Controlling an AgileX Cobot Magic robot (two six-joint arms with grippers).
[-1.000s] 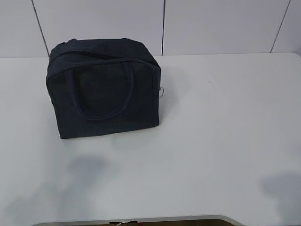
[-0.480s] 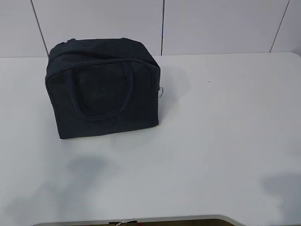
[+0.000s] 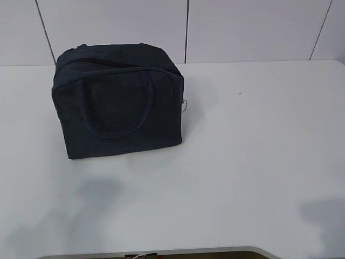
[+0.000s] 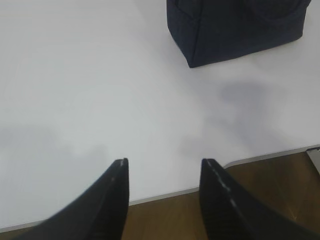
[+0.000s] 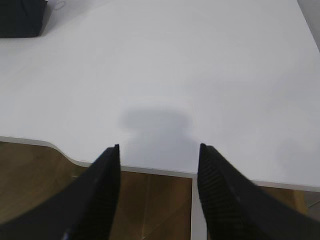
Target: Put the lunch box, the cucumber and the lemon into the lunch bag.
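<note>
The dark navy lunch bag (image 3: 121,100) stands upright at the back left of the white table (image 3: 242,145), its zipper along the top and a silver ring pull (image 3: 184,105) at its right end. Its lower corner shows in the left wrist view (image 4: 235,30) and a sliver in the right wrist view (image 5: 20,17). The lunch box, the cucumber and the lemon are out of view. My left gripper (image 4: 164,162) is open and empty over the table's front edge. My right gripper (image 5: 159,148) is open and empty over the front edge too. Neither arm shows in the exterior view.
The table's front edge has a curved cut-out (image 3: 151,252), with brown floor (image 5: 150,205) below it. A white panelled wall (image 3: 242,27) stands behind the table. Arm shadows lie on the table at the front left and front right.
</note>
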